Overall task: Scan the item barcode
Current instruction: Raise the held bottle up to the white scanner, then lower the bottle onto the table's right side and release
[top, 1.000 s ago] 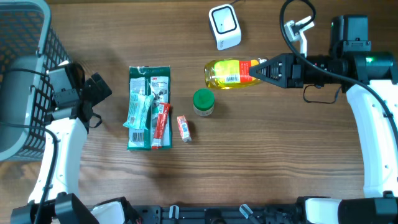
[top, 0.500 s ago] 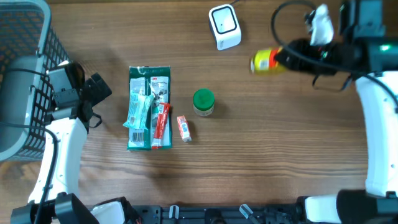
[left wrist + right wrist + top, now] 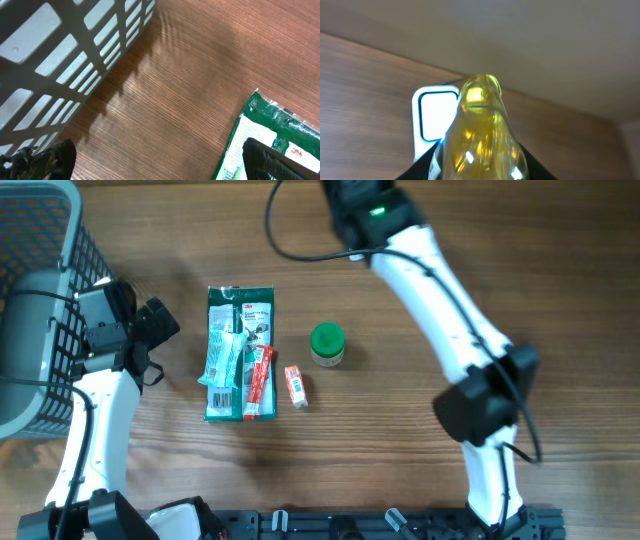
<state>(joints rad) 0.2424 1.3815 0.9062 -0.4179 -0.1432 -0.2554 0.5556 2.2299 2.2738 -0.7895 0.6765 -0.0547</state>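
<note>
Where the right jaws close narrowly on the yellow bottle [image 3: 480,135], their dark fingers [image 3: 426,169] show only at the bottom edge of the right wrist view, one on each side of the bottle's body. The bottle points away from the camera, and its far end overlaps the white scanner [image 3: 432,120], whose dark-rimmed window faces up from the bench [image 3: 365,100]. From overhead, the right arm [image 3: 440,310] stretches to the top edge of the picture and hides both bottle and scanner.

The left jaws stand wide apart with nothing between them, over bare wood between the grey basket [image 3: 75,45] and the green packet [image 3: 270,130]. A red tube [image 3: 258,380] lies on that packet, a small red box [image 3: 296,386] sits just beside it, and a green-lidded jar [image 3: 327,343] stands near the box, apart from it.
</note>
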